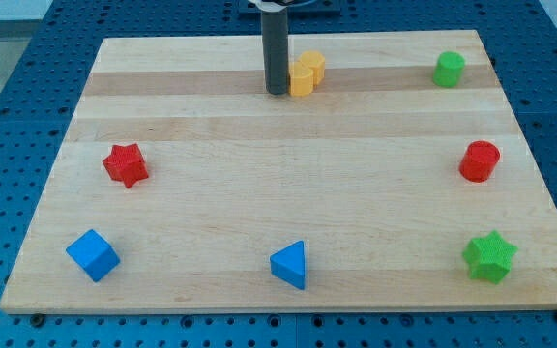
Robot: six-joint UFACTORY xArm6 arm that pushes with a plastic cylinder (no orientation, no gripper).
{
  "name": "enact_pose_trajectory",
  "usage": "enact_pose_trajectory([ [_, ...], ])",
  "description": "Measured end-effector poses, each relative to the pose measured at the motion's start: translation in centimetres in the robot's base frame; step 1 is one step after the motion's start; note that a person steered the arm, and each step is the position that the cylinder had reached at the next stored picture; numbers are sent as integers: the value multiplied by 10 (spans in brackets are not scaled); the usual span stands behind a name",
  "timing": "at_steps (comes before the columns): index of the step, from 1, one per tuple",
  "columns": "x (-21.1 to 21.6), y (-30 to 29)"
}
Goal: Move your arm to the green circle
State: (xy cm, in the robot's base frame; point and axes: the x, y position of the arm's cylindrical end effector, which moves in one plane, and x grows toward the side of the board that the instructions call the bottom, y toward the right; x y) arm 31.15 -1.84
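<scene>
The green circle [448,69] sits near the view's top right corner of the wooden surface [259,193]; it stands alone, with bare wood all around it; the red circle [479,160] is below it, and the green star [490,256] is farther down, near the view's bottom right; my tip [278,92] is well apart from the green circle, off to the view's left of it, and it sits just beside the yellow block [307,73], which looks to be touching its right side.

I think the best way is to slide toward the view's right along the top of the surface; the yellow block is in the way, so I would go a little below it first, or it will get pushed along; then I should slow down close to the green circle so I do not knock it off the edge.

The rod stands straight up and down, coming from the view's top; the end effector is only a rod, so nothing opens, closes or holds.
</scene>
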Motion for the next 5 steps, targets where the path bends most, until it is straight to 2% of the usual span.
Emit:
enact_pose_trajectory([
  [1,-8,0],
  [4,-70,9],
  [5,-92,53],
])
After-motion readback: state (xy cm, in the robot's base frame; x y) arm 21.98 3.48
